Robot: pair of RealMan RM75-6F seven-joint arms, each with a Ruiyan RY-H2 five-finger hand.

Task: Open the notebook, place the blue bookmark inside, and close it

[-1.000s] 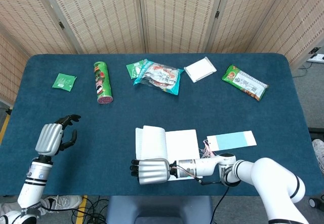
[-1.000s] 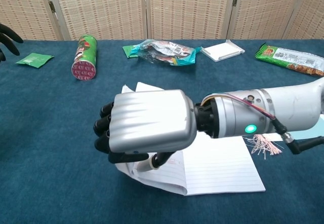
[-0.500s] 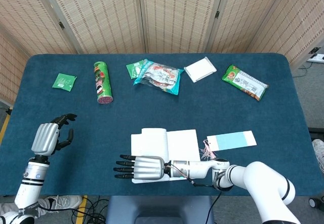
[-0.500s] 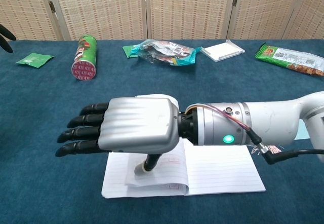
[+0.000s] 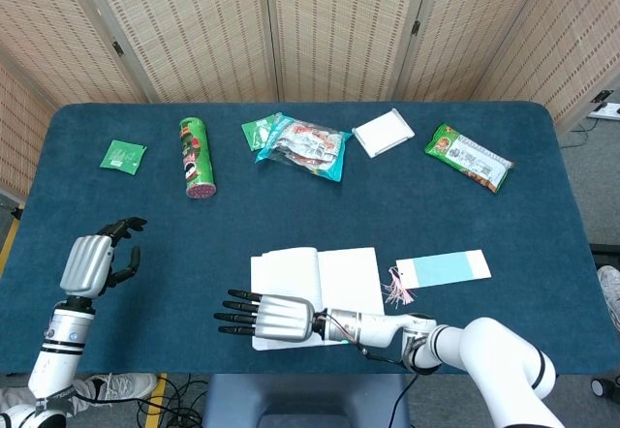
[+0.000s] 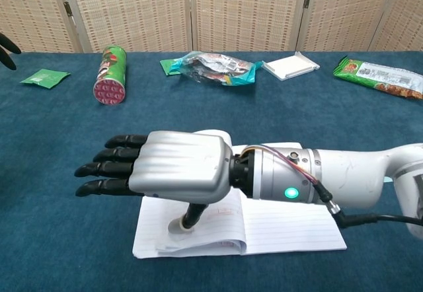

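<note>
Right hand (image 6: 175, 170) flat, fingers spread, holding nothing, thumb pressing the open notebook (image 5: 334, 275); blue bookmark (image 5: 444, 268) lies beside it; left hand (image 5: 95, 259) loosely curled, empty.

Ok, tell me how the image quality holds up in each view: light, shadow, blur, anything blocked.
Head view: even, soft light, no glare, sharp throughout; the blue bookmark is fully visible. Chest view: the right hand looms large in front, hiding the middle of the open notebook; it casts a soft shadow on the page beneath it; the left hand is cut off at the frame edge.
</note>
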